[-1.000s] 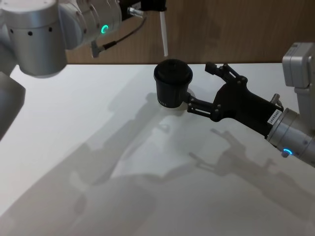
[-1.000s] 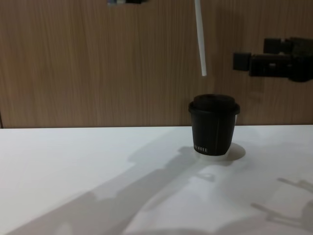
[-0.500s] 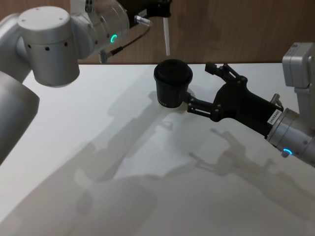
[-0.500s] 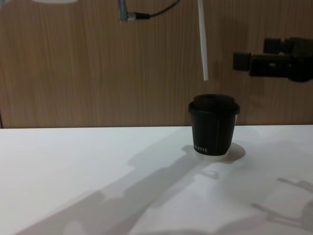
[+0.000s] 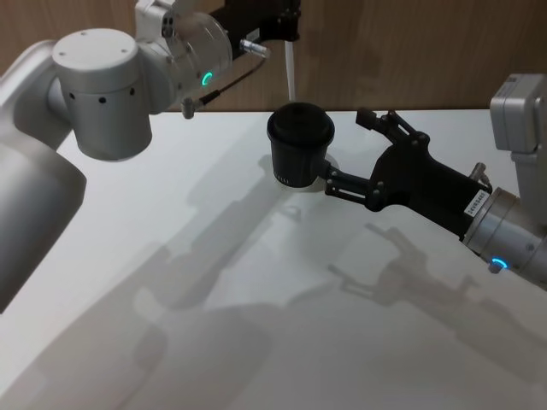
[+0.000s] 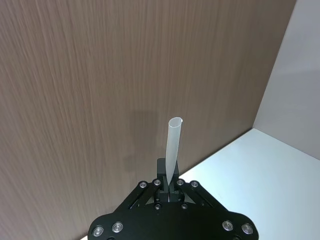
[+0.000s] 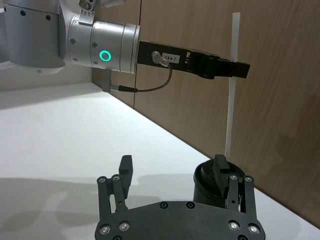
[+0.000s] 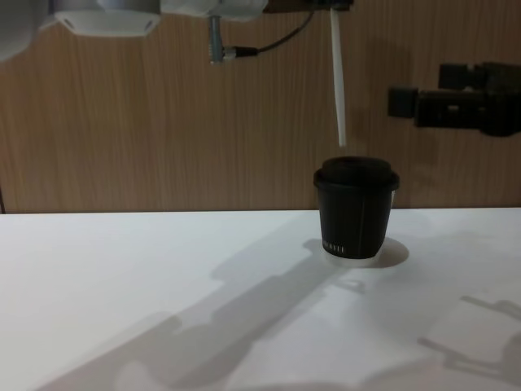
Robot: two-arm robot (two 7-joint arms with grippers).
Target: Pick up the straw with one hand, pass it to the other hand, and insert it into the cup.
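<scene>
Before a wood-panelled wall, the left gripper is clamped on the straw, held upright with its lower tip just above the cup. The right gripper waits beside the cup, jaws apart.

The cup is stood on the table, toward its far edge, with a wall behind it. The straw is held upright directly above the cup's lid, its lower end just clear of the lid and not touching it. The straw's upper part is clamped in the left pincer, which is reached in from the left, well above the table. The right pincer is placed just beside the cup on its right, above the table, with its fingers spread and apart from the cup.
</scene>
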